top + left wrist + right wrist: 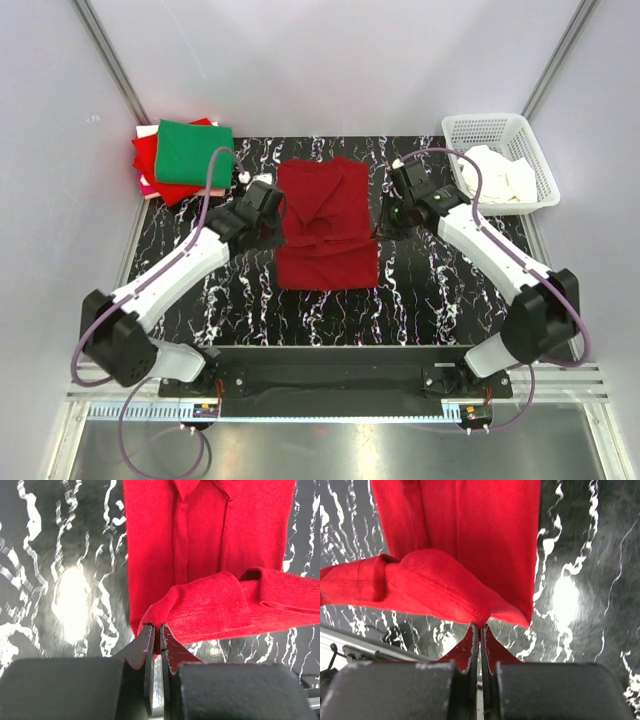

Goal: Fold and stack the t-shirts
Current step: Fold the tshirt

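The dark crimson collared t-shirt [325,225] lies on the black marbled table with its lower part folded up over the body. My left gripper [277,224] is at its left edge, and in the left wrist view the gripper [155,626] is shut on a raised corner of the red cloth [215,545]. At the right edge, my right gripper [380,230] mirrors it. The right wrist view shows that gripper [481,626] pinched on the hemmed corner of the shirt [470,530]. Folded t-shirts are stacked at the back left, green [193,152] on top of bright red [147,158].
A white lattice basket [480,123] holding pale cloth [500,175] stands at the back right. A small white part of my left wrist shows beside the folded stack. Grey walls enclose the table on three sides.
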`<action>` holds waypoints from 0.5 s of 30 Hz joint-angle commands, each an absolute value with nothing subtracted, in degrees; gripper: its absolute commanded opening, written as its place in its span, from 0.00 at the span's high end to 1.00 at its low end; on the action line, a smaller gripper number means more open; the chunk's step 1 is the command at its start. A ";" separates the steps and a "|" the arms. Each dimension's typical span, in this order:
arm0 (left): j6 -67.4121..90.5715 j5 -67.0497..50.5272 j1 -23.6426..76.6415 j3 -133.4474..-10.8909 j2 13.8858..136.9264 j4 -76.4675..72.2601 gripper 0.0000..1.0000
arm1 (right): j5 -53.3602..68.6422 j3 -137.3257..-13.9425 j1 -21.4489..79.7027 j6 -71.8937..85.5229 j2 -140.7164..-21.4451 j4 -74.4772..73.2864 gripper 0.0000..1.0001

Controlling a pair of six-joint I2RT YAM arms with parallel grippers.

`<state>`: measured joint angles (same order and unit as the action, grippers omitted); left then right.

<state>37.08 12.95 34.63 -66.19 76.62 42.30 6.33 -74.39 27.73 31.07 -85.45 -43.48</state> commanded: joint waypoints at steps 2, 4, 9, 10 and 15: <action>28.49 5.63 31.65 -72.94 83.04 37.09 0.95 | 8.43 -78.92 25.05 27.16 -89.81 -40.96 1.00; 27.43 4.32 30.33 -75.92 86.65 37.26 0.96 | 9.49 -80.94 23.91 26.72 -91.49 -40.78 1.00; 24.61 1.94 27.60 -81.28 92.62 37.35 0.96 | 12.12 -86.38 22.33 25.75 -98.51 -40.69 1.00; 24.26 1.59 27.25 -81.82 93.42 37.35 0.96 | 12.48 -87.18 22.06 25.66 -99.31 -40.69 1.00; 23.20 -1.13 25.14 -85.07 98.78 36.91 0.96 | 14.67 -90.52 20.13 25.40 -103.79 -40.08 1.00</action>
